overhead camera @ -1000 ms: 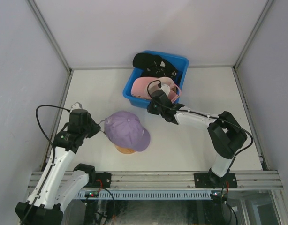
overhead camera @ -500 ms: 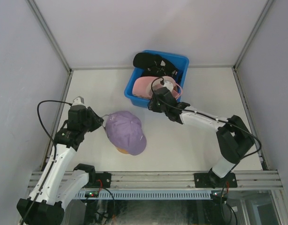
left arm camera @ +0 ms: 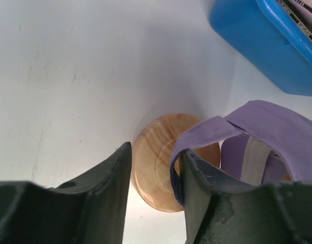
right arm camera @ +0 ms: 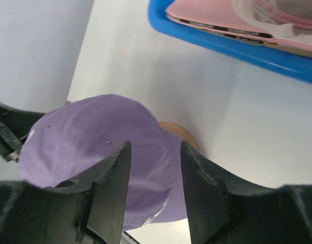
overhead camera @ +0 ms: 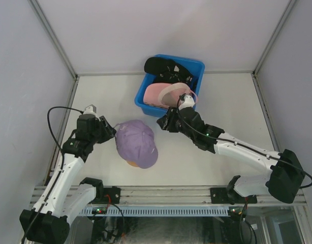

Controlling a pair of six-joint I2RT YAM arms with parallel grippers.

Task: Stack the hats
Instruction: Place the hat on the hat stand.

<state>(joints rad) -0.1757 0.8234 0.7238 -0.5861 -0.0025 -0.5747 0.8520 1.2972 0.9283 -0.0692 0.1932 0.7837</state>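
Observation:
A lavender cap [overhead camera: 136,143] sits on the round wooden stand [overhead camera: 131,162] in the middle of the table. My left gripper [overhead camera: 112,130] is open at the cap's back left. In the left wrist view [left arm camera: 155,152] the cap's lavender back strap [left arm camera: 232,127] drapes over the tip of my right-hand finger [left arm camera: 196,183], with the stand's base [left arm camera: 156,173] in the gap. My right gripper [overhead camera: 164,121] is open and empty just right of the cap, and its wrist view [right arm camera: 155,147] looks onto the cap's crown [right arm camera: 95,137]. A pink cap [overhead camera: 156,94] and a black cap [overhead camera: 163,67] lie in the bin.
The blue plastic bin [overhead camera: 145,105] stands at the back middle, just behind my right gripper; its wall shows in the left wrist view [left arm camera: 257,46] and the right wrist view [right arm camera: 232,46]. Grey enclosure walls ring the white table [overhead camera: 232,101].
My right gripper has left the bin, risen and moved nearer, toward the lavender cap. My left gripper has edged right to the cap's back. The cap has turned a little on the stand.

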